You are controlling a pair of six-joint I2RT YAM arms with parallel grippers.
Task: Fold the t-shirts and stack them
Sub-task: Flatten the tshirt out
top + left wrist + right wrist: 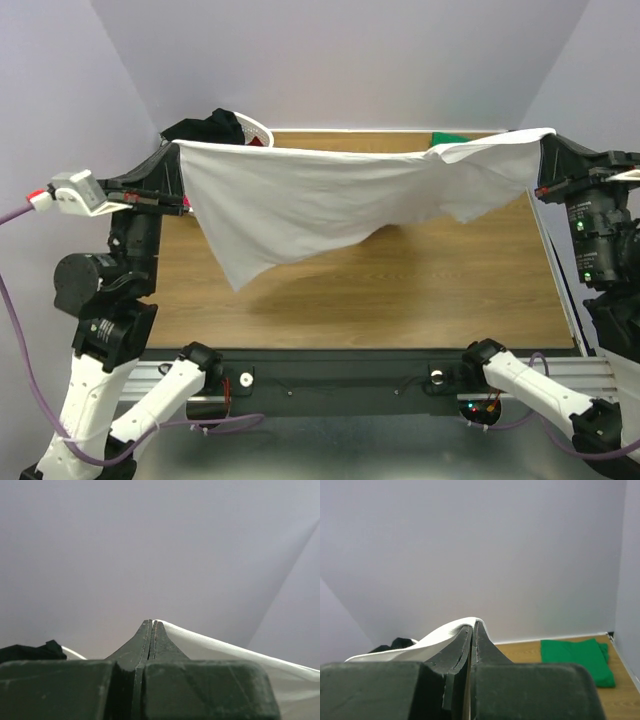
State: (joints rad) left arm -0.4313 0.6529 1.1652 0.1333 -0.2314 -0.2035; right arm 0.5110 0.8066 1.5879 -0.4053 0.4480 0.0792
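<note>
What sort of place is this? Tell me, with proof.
Likely a robot lab cell: plain grey walls enclose a wood-top table, and a white t-shirt hangs stretched between the left fingers and right fingers.

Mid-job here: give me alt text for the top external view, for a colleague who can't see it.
A large white t-shirt hangs stretched between the left gripper and right gripper, both shut on its top corners, sagging above the wooden table. At the far edge sit a green t-shirt and a white basket holding black cloth.
</note>
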